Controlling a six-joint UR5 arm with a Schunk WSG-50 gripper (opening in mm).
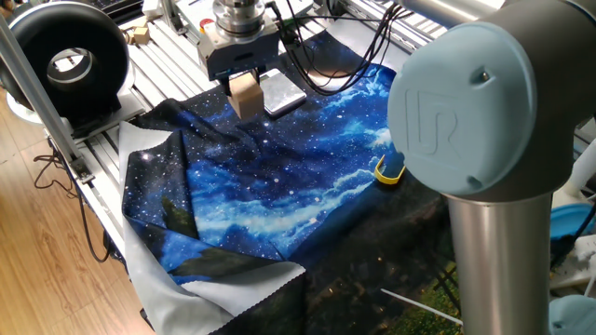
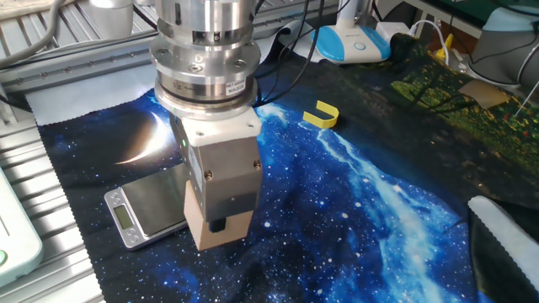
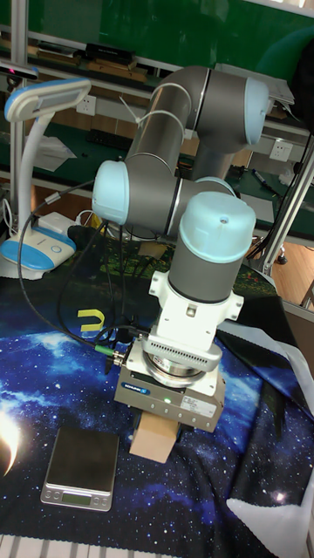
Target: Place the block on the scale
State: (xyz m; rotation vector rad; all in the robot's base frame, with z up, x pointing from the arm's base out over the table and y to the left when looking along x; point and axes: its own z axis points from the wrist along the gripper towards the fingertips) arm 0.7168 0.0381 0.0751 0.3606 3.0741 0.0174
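- gripper (image 2: 217, 225) is clamped on the block (image 2: 215, 236), held off the galaxy cloth (image 2: 354, 219), lower-left of center in the other fixed view
- scale (image 2: 150, 208) sits just left of the block there, plate bare
- so imo next move = short shift left, then down
- tall view agrees: block (image 3: 156, 438) just right of scale (image 3: 81, 466)

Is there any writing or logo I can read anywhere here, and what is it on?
"UR": raised logo on the grey-blue cap of the robot arm's joint.
End effector: a dark blue label on its body, reading "SCHUNK".
Scale: its little display shows no readable digits.
Nothing else is legible.
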